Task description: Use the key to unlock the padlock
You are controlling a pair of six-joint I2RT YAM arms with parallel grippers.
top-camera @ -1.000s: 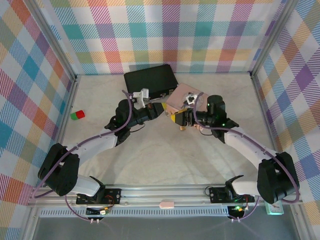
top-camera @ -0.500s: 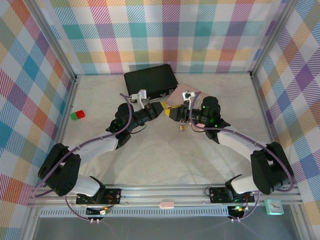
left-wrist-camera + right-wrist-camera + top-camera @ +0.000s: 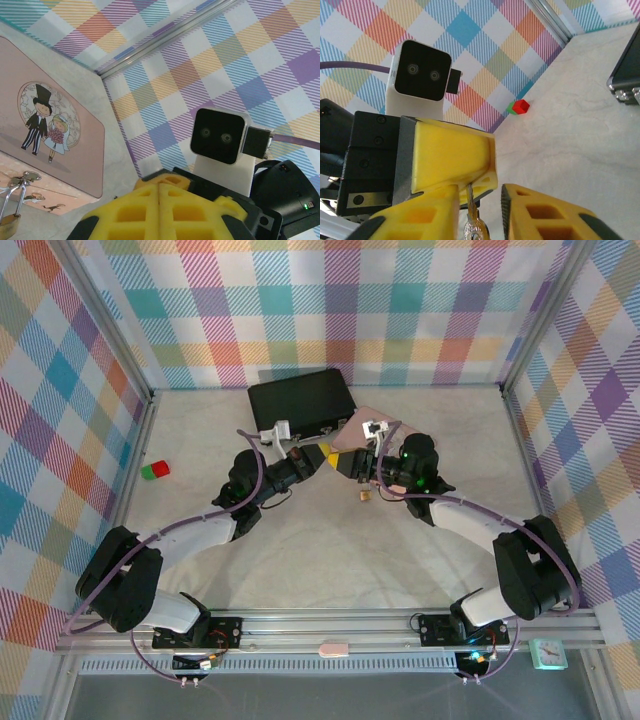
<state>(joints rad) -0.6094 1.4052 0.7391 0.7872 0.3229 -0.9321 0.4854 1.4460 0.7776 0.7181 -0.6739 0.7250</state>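
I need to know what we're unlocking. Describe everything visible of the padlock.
The padlock is small, with a brass-coloured body and a thin silver U-shaped shackle. In the left wrist view it sits at the lower left corner, its body partly cut off by the frame edge. The shackle is threaded through the silver clasp on the front of the pink box, so it hangs there slightly tilted; nothing else touches it.
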